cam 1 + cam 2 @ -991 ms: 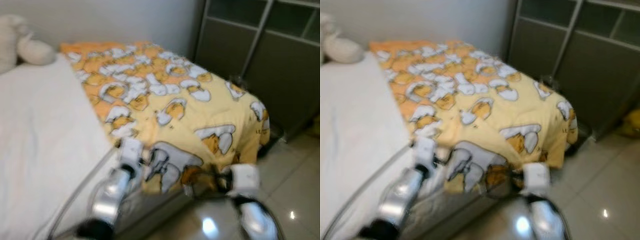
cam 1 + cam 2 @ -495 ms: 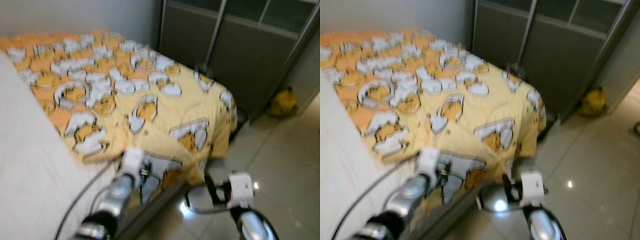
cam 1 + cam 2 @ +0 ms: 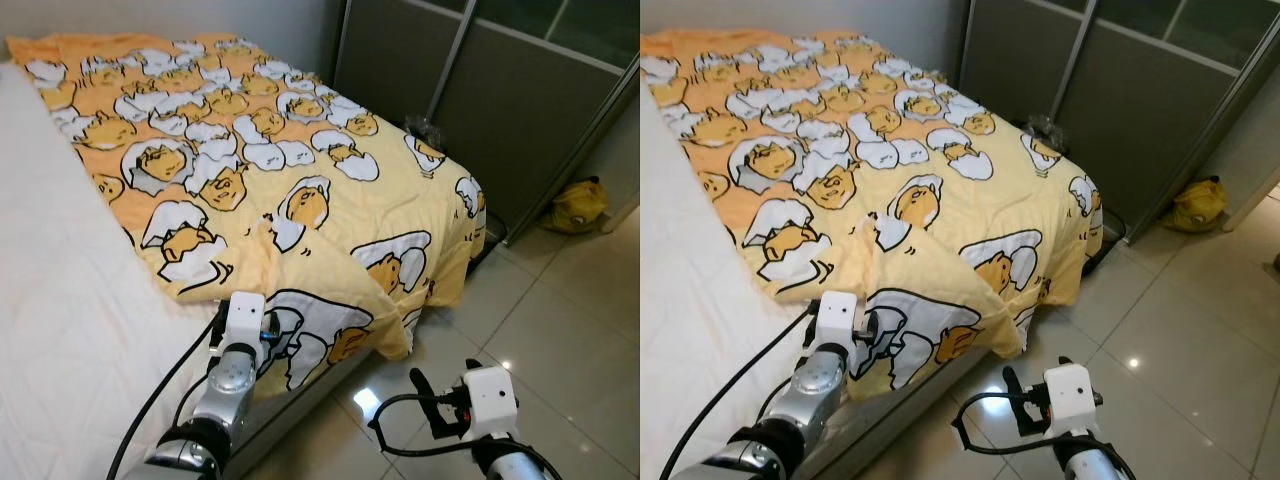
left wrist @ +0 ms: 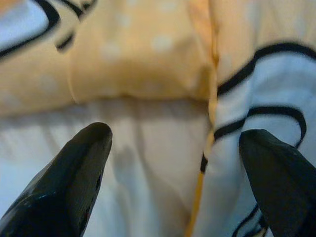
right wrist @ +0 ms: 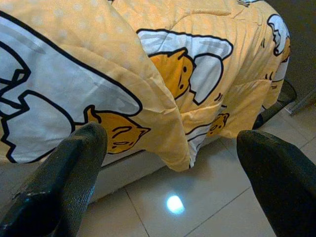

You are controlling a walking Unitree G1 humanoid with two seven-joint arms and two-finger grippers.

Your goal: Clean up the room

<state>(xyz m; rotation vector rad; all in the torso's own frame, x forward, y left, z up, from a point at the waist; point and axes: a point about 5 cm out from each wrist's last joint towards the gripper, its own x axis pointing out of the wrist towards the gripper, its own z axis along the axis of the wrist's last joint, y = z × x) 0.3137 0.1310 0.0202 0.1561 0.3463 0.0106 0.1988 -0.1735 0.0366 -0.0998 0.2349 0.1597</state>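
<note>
A yellow blanket printed with cartoon egg characters covers the right side of the bed, its near corner folded over and hanging off the edge. The white sheet lies bare to its left. My left gripper is open at the blanket's near edge, with the hem and the white sheet between its fingers. My right gripper is open too, low over the tiled floor in front of the hanging corner and apart from it.
Dark sliding wardrobe doors stand close past the foot of the bed. A yellow bag lies on the floor by them. A small dark item shows behind the blanket's far edge. Open floor stretches to the right.
The camera has swung right and the picture is sharp now. My right gripper has come away from the blanket edge and sits lower over the floor. The left stays at the edge.
</note>
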